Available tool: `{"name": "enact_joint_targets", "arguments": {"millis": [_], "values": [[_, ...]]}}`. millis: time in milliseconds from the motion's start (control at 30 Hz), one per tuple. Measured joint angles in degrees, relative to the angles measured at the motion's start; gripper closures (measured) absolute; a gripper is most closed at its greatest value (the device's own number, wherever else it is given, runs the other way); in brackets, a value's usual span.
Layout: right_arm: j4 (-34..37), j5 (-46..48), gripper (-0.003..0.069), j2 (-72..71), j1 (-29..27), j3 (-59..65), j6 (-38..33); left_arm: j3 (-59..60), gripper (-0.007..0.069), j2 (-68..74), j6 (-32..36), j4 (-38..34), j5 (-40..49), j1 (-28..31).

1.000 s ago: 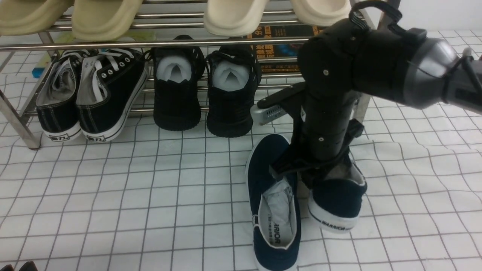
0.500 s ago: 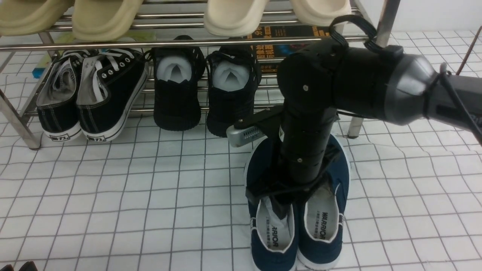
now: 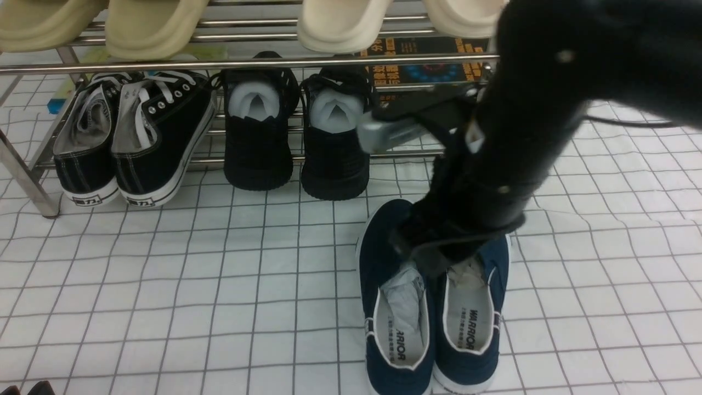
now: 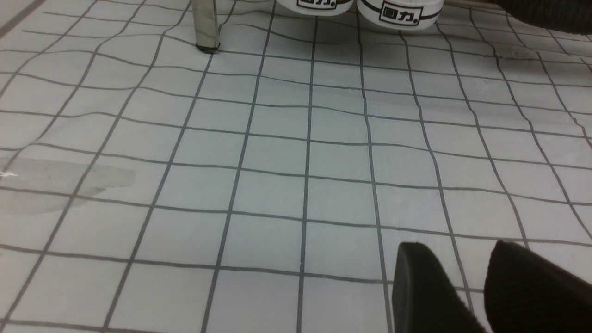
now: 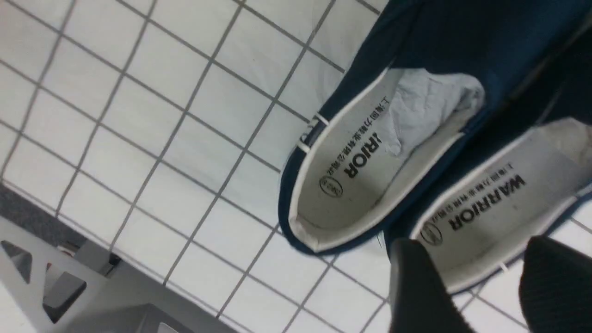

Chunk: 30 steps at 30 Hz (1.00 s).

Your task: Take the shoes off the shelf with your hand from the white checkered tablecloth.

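Two navy-blue shoes lie side by side, heels toward me, on the white checkered tablecloth [image 3: 219,285] in front of the shelf [image 3: 247,59]: the left shoe [image 3: 396,312] and the right shoe [image 3: 473,318]. Both show "WARRIOR" insoles and paper stuffing. My right arm [image 3: 510,137] hangs over their toes and hides the right one. In the right wrist view my right gripper [image 5: 471,243] is open, above the heel of the right shoe [image 5: 490,208], holding nothing. My left gripper [image 4: 455,245] hovers over bare cloth, with its fingers [image 4: 425,286] a little apart and empty.
On the shelf's lower tier stand black lace-up sneakers [image 3: 131,131] and all-black shoes [image 3: 296,137]. Beige slippers [image 3: 148,24] sit on the upper tier. A shelf leg [image 4: 206,27] stands on the cloth. The tablecloth's near edge and a grey frame [image 5: 41,263] show in the right wrist view.
A second ago my right gripper held the right shoe tilted, heel up. It set the shoe flat beside the left one, opened, and the arm has now lifted up and back.
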Motion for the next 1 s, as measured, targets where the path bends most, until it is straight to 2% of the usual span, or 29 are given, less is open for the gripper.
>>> {"name": "enact_joint_targets", "arguments": {"millis": [67,167,233,333,500,533,567,667,800,1000], "values": [[-0.8,0.2,0.044,-6.0,0.0,3.1,0.0,0.0,0.0385,0.0,0.0,0.0,0.0,0.0],[-4.4,-0.6,0.0622,-18.7,0.0,11.7,0.3,0.0,0.0385,0.0,0.0,0.0,0.0,0.0],[-6.7,-4.4,0.0669,-25.5,0.0,18.2,1.0,0.0,0.0385,0.0,0.0,0.0,0.0,0.0],[-9.2,-12.6,0.0674,-35.0,0.0,27.1,2.4,0.0,0.0385,0.0,0.0,0.0,0.0,0.0],[-10.7,-39.0,0.0674,-52.6,-0.1,47.7,5.0,0.0,0.0385,0.0,0.0,0.0,0.0,0.0],[-10.7,-39.9,0.0674,-53.0,-0.1,47.7,5.0,0.0,0.0385,0.0,0.0,0.0,0.0,0.0],[-10.7,-47.1,0.0674,-55.8,-0.1,52.4,5.1,0.0,0.0385,0.0,0.0,0.0,0.0,0.0],[-10.8,-56.4,0.0673,-58.5,-0.1,57.9,5.1,0.0,0.0385,0.0,0.0,0.0,0.0,0.0],[-10.8,-61.0,0.0671,-59.2,-0.1,59.7,5.1,0.0,0.0385,0.0,0.0,0.0,0.0,0.0],[-10.9,-61.4,0.0669,-59.2,-0.1,59.9,5.1,0.0,0.0385,0.0,0.0,0.0,0.0,0.0]]}}
